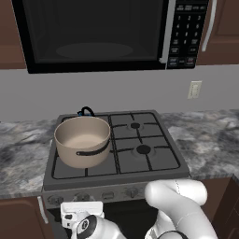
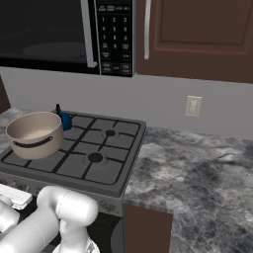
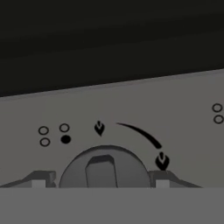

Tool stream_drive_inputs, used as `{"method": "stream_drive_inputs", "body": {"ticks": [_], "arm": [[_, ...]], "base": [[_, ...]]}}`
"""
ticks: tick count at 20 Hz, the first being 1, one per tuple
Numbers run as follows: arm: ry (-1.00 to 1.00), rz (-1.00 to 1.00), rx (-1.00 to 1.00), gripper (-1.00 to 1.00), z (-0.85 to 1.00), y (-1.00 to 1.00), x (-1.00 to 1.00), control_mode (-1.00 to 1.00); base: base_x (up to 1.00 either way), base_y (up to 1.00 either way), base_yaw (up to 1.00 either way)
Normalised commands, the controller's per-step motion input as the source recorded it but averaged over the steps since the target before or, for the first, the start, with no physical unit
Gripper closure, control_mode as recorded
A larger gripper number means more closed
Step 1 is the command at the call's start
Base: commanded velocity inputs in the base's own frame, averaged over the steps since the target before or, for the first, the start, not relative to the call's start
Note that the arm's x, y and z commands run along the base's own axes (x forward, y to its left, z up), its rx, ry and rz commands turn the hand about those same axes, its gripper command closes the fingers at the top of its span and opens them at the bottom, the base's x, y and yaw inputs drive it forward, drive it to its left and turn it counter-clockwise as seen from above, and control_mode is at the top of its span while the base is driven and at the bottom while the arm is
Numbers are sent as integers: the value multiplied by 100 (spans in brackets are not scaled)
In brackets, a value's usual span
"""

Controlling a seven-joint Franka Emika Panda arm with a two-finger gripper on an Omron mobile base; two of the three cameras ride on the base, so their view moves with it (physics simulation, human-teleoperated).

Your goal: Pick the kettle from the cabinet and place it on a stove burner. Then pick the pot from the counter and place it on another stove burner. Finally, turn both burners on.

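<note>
The grey counter [image 2: 197, 163] flanked the stove [image 1: 154, 163]; the pot [image 1: 83, 141] sat on its front-left burner, the kettle [image 1: 86, 111] behind. The pincer [image 3: 100, 183] stood apart, straddling a control knob [image 3: 104, 168]. Burner-lighting seemed underway; next, closing and twisting.

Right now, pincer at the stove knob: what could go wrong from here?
1. The pincer straddles the knob with fingertips apart from it; closing off-centre could slip off the ridge.
2. The knob's legend marks one burner; I cannot confirm that it matches the one under the pot or the kettle.
3. The kettle sits close behind the pot; a flame under either may heat both.
</note>
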Motion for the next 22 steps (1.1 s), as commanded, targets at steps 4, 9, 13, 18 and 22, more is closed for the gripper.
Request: {"method": "stream_drive_inputs", "body": {"ticks": [4, 9, 13, 18, 22], "arm": [[0, 3, 0, 100, -2, 4, 11, -100], [0, 5, -3, 100, 0, 11, 3, -100], [0, 6, -8, 100, 0, 25, 0, -100], [0, 4, -10, 100, 0, 32, 0, -100], [0, 4, -12, 100, 0, 33, 0, -100]], "base": [[0, 0, 0], [0, 0, 0], [0, 0, 0], [0, 0, 0], [0, 0, 0]]}}
